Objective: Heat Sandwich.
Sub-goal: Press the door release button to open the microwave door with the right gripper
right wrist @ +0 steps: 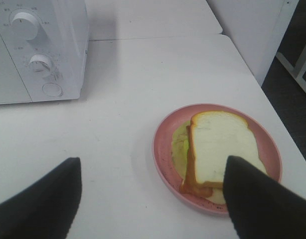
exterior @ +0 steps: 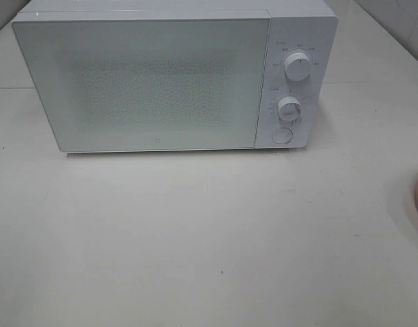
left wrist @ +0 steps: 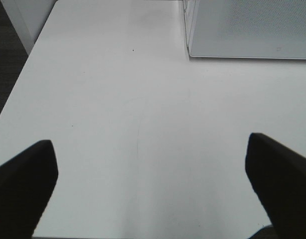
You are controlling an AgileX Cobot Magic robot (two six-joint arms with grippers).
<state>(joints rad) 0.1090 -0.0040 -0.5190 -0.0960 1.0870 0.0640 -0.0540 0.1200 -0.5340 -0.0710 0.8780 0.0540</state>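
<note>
Jaws of the left gripper (left wrist: 148, 142) stand wide apart above the white table (left wrist: 143, 89) with nothing between them; the microwave's (left wrist: 247, 30) front corner lies beyond. The right gripper (right wrist: 153, 160) is spread wide too and grips nothing. It hangs over the table near the plate (right wrist: 158, 149), and one finger (right wrist: 257, 199) covers part of the plate's near side in its wrist view. The sandwich (right wrist: 220, 149) lies flat on the pink plate, white slice up, crust tan, with a yellow-green layer showing at its edge. The plate sits right of the microwave and nearer the front; the high camera catches only a sliver of it at the table's right edge. Farthest back stands the microwave, door (exterior: 148, 82) shut, with an upper dial (exterior: 298, 67), a lower dial (exterior: 289, 107) and a round button (exterior: 282, 135) on its right panel.
</note>
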